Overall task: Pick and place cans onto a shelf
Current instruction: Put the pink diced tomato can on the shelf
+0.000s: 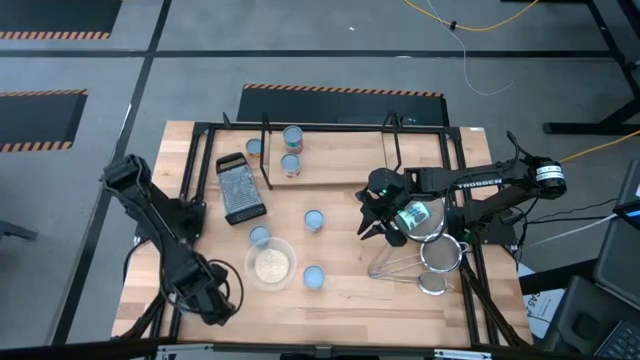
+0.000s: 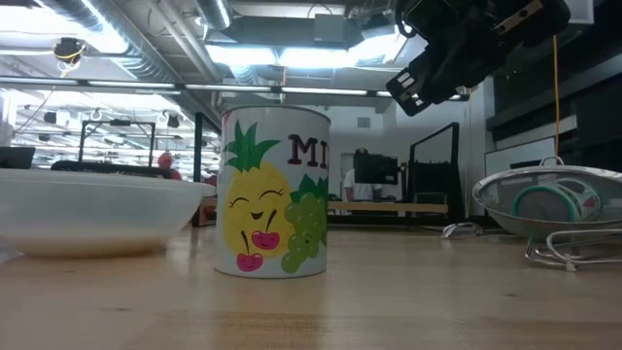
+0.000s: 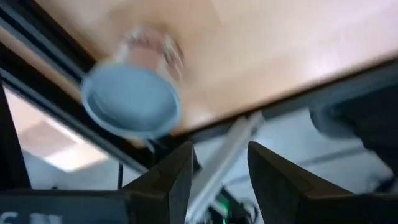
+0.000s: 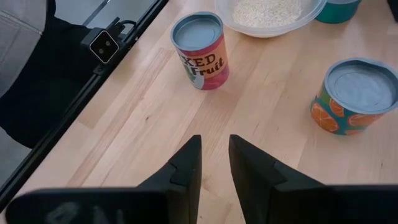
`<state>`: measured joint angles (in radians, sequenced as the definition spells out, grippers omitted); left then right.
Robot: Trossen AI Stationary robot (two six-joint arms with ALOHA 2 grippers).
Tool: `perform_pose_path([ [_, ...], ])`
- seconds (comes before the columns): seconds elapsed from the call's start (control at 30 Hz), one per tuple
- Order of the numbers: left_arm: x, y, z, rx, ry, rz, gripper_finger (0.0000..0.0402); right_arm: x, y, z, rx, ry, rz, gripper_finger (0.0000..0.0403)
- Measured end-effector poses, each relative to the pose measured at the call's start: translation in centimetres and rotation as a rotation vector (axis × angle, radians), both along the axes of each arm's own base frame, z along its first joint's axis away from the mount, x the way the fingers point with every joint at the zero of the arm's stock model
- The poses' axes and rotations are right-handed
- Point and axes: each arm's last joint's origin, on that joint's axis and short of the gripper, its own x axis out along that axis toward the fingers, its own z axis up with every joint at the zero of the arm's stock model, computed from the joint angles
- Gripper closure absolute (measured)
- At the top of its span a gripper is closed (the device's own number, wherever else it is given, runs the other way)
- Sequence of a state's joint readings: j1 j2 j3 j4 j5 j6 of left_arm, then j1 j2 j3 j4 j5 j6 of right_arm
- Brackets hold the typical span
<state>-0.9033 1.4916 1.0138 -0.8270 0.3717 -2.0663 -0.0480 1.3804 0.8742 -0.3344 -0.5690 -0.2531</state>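
Far across the table, the shelf (image 1: 345, 172) carries two cans (image 1: 292, 134) (image 1: 291, 165), and a third (image 1: 254, 148) stands at its left end. Four cans stand upright on the table (image 1: 314, 220) (image 1: 259, 236) (image 1: 313, 277). My right gripper (image 1: 378, 222) (image 4: 214, 152) hangs open above bare wood, right of the middle can (image 4: 357, 96); the red fruit can (image 4: 200, 50) (image 2: 277, 194) is farther off. My left gripper (image 1: 210, 302) (image 3: 217, 165) is open at the table's near left, over the edge, with a blurred blue-topped can (image 3: 132, 99) ahead of it.
A clear bowl of pale grains (image 1: 270, 265) sits between the near cans. A metal grater (image 1: 240, 188) lies left of the shelf. Wire strainers (image 1: 432, 262) lie near the right edge, one with a teal and white thing in it (image 2: 549, 204). Black frame bars (image 1: 470, 250) edge the table.
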Motion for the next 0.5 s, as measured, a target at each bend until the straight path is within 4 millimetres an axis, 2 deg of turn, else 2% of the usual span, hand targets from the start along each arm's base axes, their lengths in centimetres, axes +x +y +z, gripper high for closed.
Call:
perform_pose_path([
  [0.17,0.0,0.1,-1.0,0.098,0.026,0.036,0.0255,0.0,0.0,0.0,0.000,0.000,0.000,0.0317],
  [0.5,0.1,-0.1,-2.3,0.158,0.102,0.072,0.0255,0.0,0.0,0.0,0.000,0.000,-0.001,0.0317],
])
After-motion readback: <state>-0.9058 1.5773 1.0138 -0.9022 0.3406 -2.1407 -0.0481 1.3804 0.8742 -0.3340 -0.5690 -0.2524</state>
